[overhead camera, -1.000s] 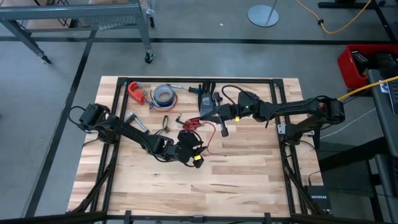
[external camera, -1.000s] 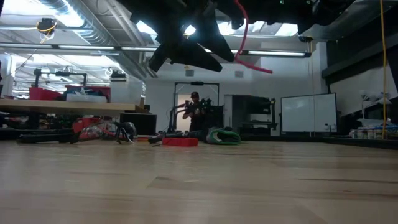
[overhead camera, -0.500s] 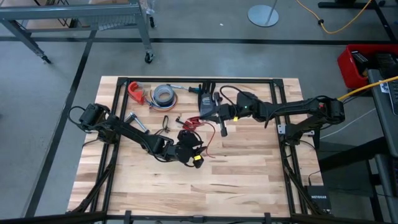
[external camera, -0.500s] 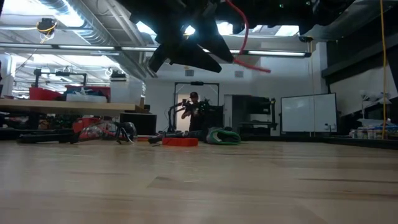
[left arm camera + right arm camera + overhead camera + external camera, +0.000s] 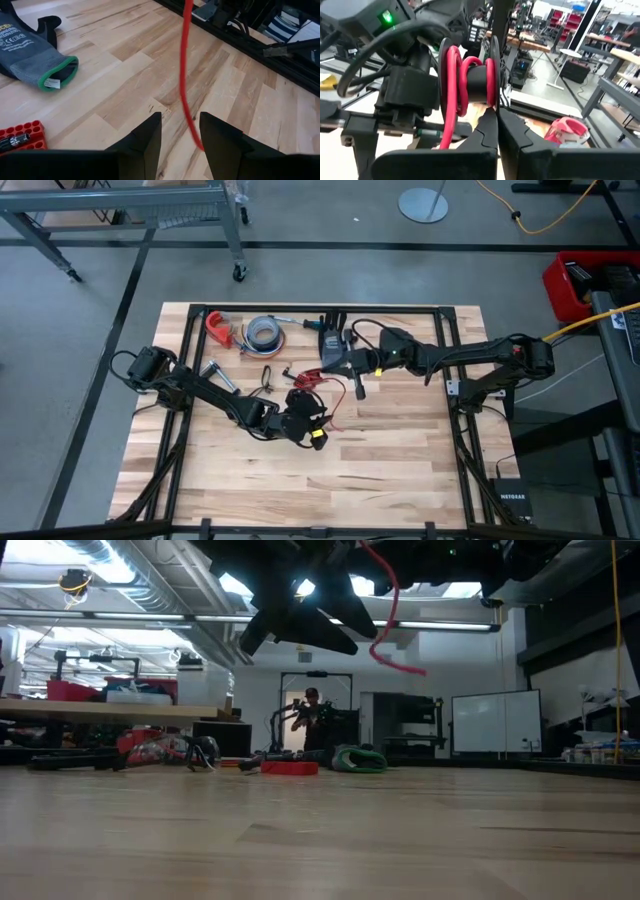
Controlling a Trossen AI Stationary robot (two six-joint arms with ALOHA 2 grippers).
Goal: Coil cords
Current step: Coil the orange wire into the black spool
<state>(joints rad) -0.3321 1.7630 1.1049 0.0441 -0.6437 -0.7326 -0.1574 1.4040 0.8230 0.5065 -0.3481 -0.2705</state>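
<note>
Red cord (image 5: 186, 75) hangs slack between the spread, empty fingers of the left gripper (image 5: 180, 132), which hovers above the middle of the wooden table (image 5: 400, 450); in the low view its free end (image 5: 392, 640) dangles in the air. Right gripper (image 5: 498, 131), jaws clenched, points at red turns wound on a dark spool-like part (image 5: 469, 82) of the other arm. Grey glove (image 5: 35, 52) lies flat nearby.
</note>
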